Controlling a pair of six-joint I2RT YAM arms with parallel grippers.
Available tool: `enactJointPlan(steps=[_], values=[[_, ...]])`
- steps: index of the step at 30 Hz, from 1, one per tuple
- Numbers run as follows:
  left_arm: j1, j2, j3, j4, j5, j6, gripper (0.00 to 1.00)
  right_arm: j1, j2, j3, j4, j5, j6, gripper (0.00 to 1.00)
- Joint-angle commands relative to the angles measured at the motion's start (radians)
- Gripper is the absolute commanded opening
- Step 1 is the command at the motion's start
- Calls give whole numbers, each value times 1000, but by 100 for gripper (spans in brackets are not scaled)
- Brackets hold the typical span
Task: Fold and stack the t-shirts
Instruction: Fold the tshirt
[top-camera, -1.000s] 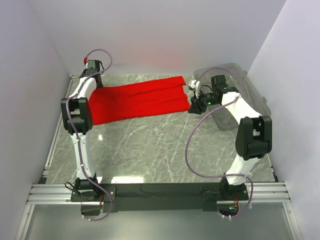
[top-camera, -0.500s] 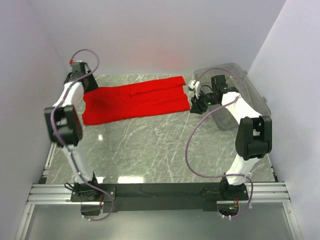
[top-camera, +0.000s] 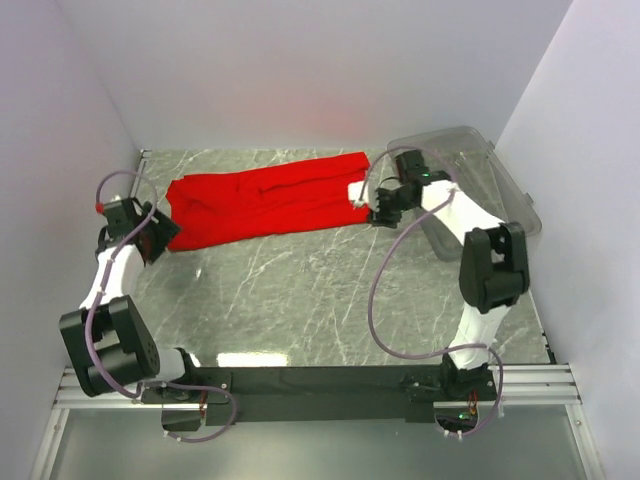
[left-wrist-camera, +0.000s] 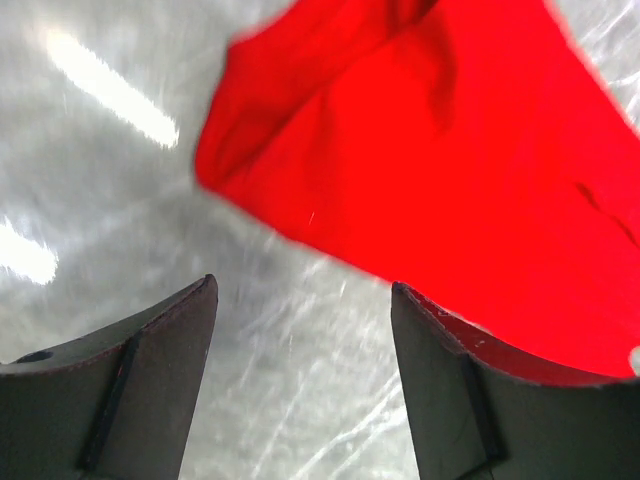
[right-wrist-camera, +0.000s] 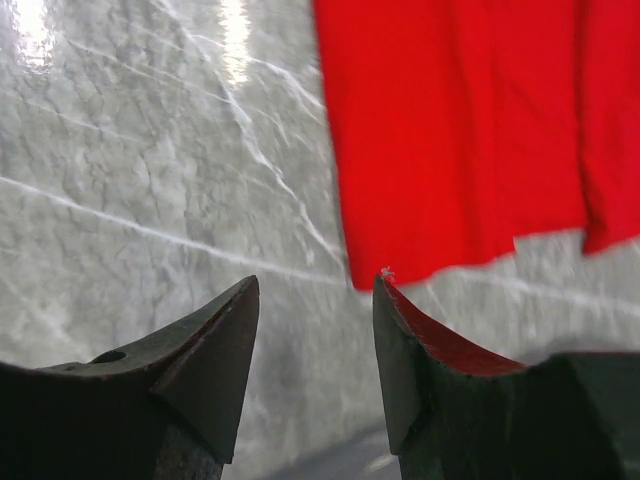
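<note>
Bright red short-sleeved cloth t-shirt (top-camera: 270, 203) (left-wrist-camera: 450, 170) (right-wrist-camera: 450, 130): folded lengthwise on the far part of the grey veined marble tabletop (top-camera: 300, 300), long way running left to right, with a few soft creases. Left black two-finger gripper (top-camera: 160, 232) (left-wrist-camera: 300, 300) over bare marble just beside the shirt's near-left corner, fingers well apart and gripping nothing, red cloth just ahead of the tips. Right black two-finger gripper (top-camera: 372, 205) (right-wrist-camera: 315, 290) at the shirt's right edge, fingers likewise spread and empty, a cloth corner just beyond them. Clear plastic bin (top-camera: 500, 175) at far right, beside the right arm.
</note>
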Motion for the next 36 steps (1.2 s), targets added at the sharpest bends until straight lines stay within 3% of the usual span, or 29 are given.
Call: enactJointPlan(steps=[1,7,22,26,33,36], values=[[21,-58,-67,60,71,-94,75,50,82,50,27,92,-129,56],[86,-86,-163,101,113,-174,75,107,183,89,90,175,-115,56],[122,54,-172,187,199,-293,73,119,292,139,130,284,-71,54],[124,92,-170,210,200,-313,72,121,317,159,137,306,-54,47],[121,184,-137,244,174,-326,71,125,337,173,139,316,-48,26],[121,252,-106,270,163,-323,68,124,334,170,144,312,-43,24]])
